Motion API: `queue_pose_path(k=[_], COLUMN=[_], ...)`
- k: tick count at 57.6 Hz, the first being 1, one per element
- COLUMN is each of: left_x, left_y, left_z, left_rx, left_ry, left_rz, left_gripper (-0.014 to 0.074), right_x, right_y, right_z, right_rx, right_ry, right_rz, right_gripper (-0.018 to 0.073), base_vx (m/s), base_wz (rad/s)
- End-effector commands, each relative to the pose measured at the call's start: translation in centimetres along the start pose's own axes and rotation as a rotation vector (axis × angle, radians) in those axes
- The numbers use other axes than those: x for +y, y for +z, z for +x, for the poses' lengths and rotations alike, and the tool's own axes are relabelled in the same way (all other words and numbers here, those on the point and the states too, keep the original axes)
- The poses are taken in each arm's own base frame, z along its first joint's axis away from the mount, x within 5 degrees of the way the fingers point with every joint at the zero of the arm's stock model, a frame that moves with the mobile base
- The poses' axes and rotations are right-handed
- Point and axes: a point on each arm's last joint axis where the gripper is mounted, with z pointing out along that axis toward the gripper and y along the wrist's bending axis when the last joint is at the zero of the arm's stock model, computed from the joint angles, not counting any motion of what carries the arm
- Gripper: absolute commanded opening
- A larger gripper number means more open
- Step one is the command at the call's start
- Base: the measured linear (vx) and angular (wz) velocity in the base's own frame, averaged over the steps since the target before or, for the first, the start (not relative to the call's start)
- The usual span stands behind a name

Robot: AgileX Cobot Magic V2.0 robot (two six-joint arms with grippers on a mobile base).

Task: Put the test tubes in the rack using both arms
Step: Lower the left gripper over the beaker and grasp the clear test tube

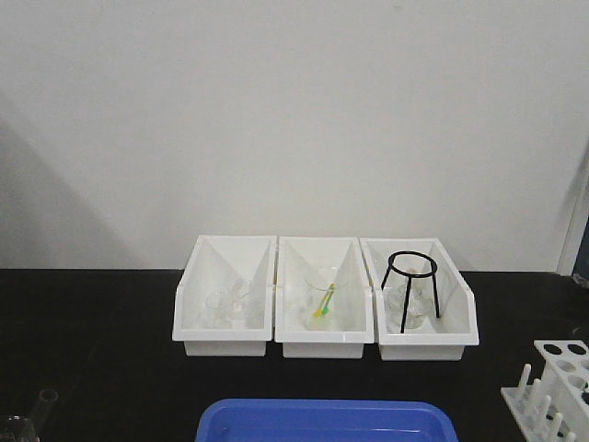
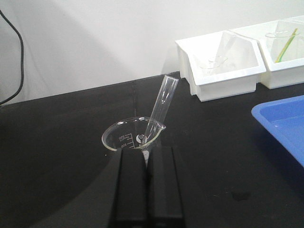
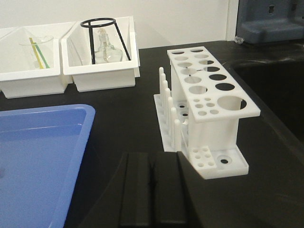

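1 test tube [image 2: 160, 107] in beaker [image 2: 116, 138]; 1 rack [image 3: 209, 95]; 3 bins [image 1: 324, 348].

A plain white wall [image 1: 294, 110] fills the back of the scene, matte and unmarked; a soft grey shadow [image 1: 55, 203] spreads across its lower left part, while the rest is evenly lit; below it lies a black tabletop [image 1: 92, 322], flat and faintly glossy, meeting the wall in a straight line; at the far right a pale strip [image 1: 572, 239] runs up beside the wall; in the left wrist view a thin black cable [image 2: 21, 52] curves down the wall; in the right wrist view a dark blue-grey bulk [image 3: 270, 21] sits beyond the table's far corner, too unclear to name.
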Motion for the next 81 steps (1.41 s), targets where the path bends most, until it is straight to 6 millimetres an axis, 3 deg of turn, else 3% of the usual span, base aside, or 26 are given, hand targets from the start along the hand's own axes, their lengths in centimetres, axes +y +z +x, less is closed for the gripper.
queue_pose_path(k=[1,13,31,43,62,68,69,81], left_x=[-0.1,0.0,0.0,0.1,0.2,0.3,0.5,1.3], left_y=[0.1,-0.2,-0.3,-0.2,-0.5,-1.1,-1.8,-3.1], left_z=[-0.3,-1.7,-1.9,-1.7,-2.6,-4.4,-6.6,-14.7], left_rx=[-0.107,-0.263,-0.285,-0.27,-0.355,-0.413,-0.46,-0.546], left_ry=[-0.011,-0.013,-0.016,-0.209,-0.199,-0.199,-0.199,-0.097], left_rz=[0.0,-0.003,-0.003,0.014,0.012,0.012,0.013,-0.012], left_gripper=[-0.0015,-0.0015,-0.0015,-0.0015,-0.0015,-0.0015,-0.0015,-0.0015], right_x=[0.1,0.1,0.2,0.2,0.3,0.5,0.6,1.1], right_y=[0.0,-0.1,-0.1,-0.2,-0.4,-1.1,-2.0,-5.2], right_z=[-0.7,-1.3,-1.5,-1.8,-2.7,-4.3,-6.1,-14.5], right_rx=[-0.107,-0.173,-0.201,-0.23,-0.331,-0.467,-0.537,-0.691], right_ry=[-0.022,-0.019,-0.017,-0.022,-0.044,-0.057,-0.055,-0.061], right_rz=[-0.007,-0.015,-0.018,-0.02,-0.028,-0.037,-0.04,-0.043], right_gripper=[-0.0008,-0.0008,-0.0008,-0.0008,-0.0008,-0.0008,-0.0008,-0.0008], base_vx=[0.0,0.0,0.0,0.0,0.0,0.0,0.0,0.0], base_wz=[0.0,0.0,0.0,0.0,0.0,0.0,0.0,0.0])
